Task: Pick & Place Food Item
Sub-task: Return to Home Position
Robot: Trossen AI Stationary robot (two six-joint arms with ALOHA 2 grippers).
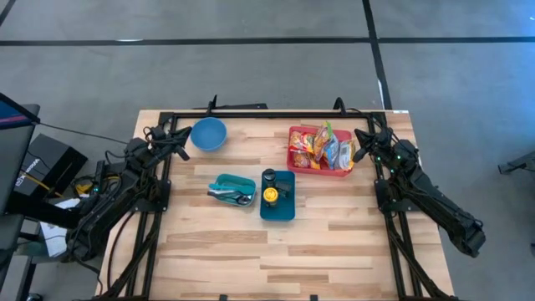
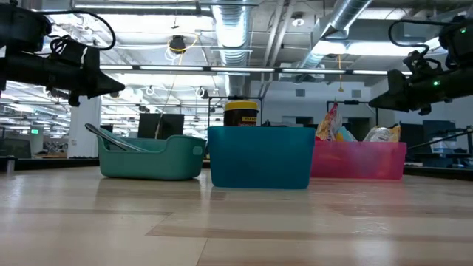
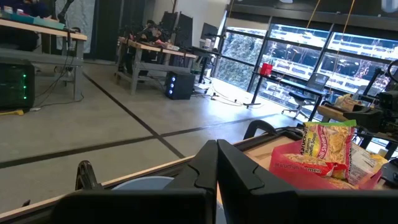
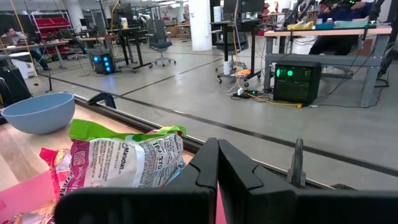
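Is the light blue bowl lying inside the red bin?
No, the bowl stands alone on the table, apart from the red bin.

Left arm [image 1: 117,188]: folded along the left edge of the table [image 1: 334,251], forearm level and high above the tabletop.
Left gripper [image 1: 180,140]: above the far left corner, aimed inward and toward the far edge; fingers [image 3: 199,175] pressed together, holding nothing.
Right arm [image 1: 426,196]: folded along the right edge, mirror pose.
Right gripper [image 1: 365,142]: above the far right corner, aimed inward; fingers [image 4: 202,171] pressed together, holding nothing.
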